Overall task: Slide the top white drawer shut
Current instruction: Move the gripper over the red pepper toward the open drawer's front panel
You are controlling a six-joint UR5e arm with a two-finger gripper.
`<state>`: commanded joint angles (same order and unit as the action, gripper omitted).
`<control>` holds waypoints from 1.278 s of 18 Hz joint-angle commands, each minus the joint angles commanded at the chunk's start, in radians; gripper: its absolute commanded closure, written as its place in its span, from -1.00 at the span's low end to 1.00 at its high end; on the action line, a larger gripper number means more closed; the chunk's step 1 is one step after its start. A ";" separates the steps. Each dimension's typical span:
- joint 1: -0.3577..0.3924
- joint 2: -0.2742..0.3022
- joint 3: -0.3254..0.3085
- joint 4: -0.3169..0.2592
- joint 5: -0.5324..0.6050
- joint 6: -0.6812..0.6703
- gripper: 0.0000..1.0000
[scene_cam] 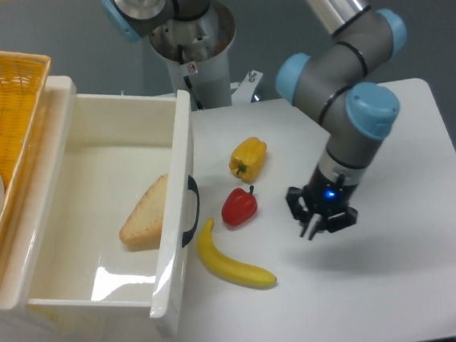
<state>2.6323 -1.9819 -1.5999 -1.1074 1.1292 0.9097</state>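
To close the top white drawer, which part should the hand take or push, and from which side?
Probably the front panel near its black handle, approached from the table side where the hand is. The panel is broad and flat, facing the fruit; the banana lies close by.

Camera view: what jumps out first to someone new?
The top white drawer stands wide open at left, a wedge of bread inside. On the table before its front lie a yellow pepper, a red pepper and a banana. The gripper hovers right of them, holding nothing.
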 joint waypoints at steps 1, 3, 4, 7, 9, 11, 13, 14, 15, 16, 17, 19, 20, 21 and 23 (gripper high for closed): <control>0.002 0.008 -0.002 -0.018 -0.025 -0.006 0.57; 0.002 0.028 -0.002 -0.064 -0.048 -0.011 0.58; 0.000 0.032 -0.005 -0.090 -0.049 -0.011 0.58; -0.014 0.049 -0.018 -0.121 -0.072 -0.012 0.59; -0.014 0.055 -0.020 -0.132 -0.132 -0.025 0.59; -0.015 0.055 -0.020 -0.140 -0.158 -0.083 0.61; -0.020 0.066 -0.020 -0.140 -0.160 -0.133 0.64; -0.021 0.069 -0.020 -0.141 -0.160 -0.153 0.66; -0.026 0.071 -0.023 -0.141 -0.161 -0.172 0.67; -0.029 0.075 -0.031 -0.140 -0.161 -0.184 0.69; -0.031 0.077 -0.037 -0.141 -0.163 -0.193 0.73; -0.032 0.078 -0.046 -0.141 -0.163 -0.207 0.83; -0.032 0.078 -0.049 -0.140 -0.163 -0.210 0.87; -0.032 0.083 -0.052 -0.141 -0.163 -0.213 0.89; -0.034 0.084 -0.057 -0.141 -0.163 -0.215 0.90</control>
<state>2.5986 -1.8975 -1.6567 -1.2487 0.9664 0.6949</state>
